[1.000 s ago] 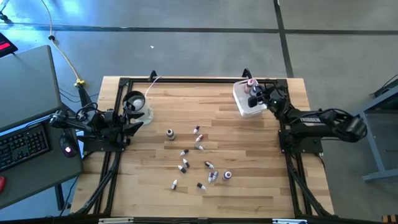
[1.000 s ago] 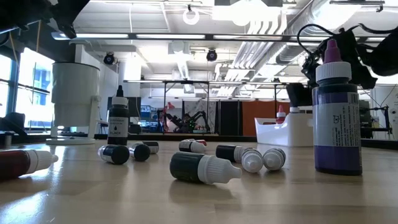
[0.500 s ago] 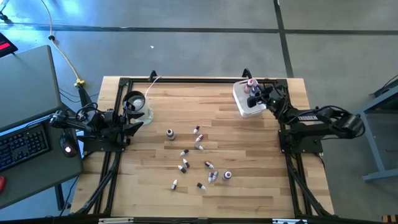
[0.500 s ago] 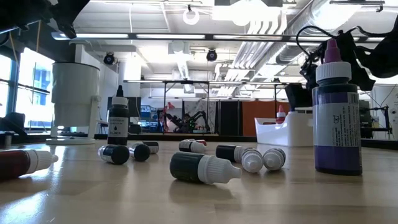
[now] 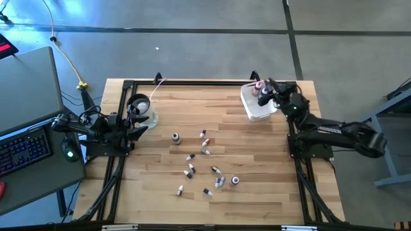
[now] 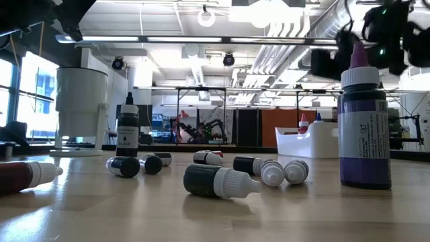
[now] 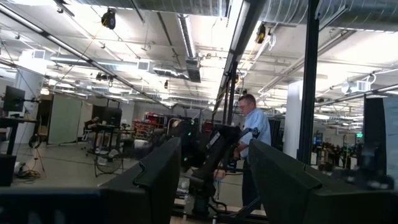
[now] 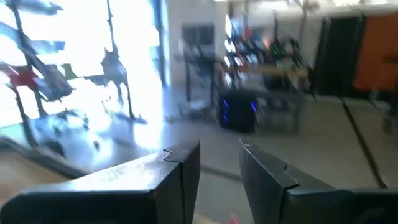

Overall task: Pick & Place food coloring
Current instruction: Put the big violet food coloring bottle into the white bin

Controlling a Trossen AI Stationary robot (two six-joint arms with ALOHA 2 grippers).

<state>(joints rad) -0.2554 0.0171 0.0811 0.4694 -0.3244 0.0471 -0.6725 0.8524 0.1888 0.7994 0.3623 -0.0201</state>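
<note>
Several small food coloring bottles are scattered on the middle of the wooden table, most lying on their sides. A purple one with a pink tip and a black one stand upright. The white tub at the far right holds a pink-topped bottle; red and blue tips stick up from it. My right gripper hangs above the tub's right side, open and empty. My left gripper rests at the table's left edge, open and empty.
A white cylinder-shaped device with a dark opening stands at the far left beside my left gripper. Black frame rails run along the table's edges. A desk with a keyboard is to the left. A person stands in the room beyond.
My right gripper has risen from just over the tub and drawn a little toward the table's far right corner, its arm swinging out to the right. The bottles on the table have stayed where they were.
</note>
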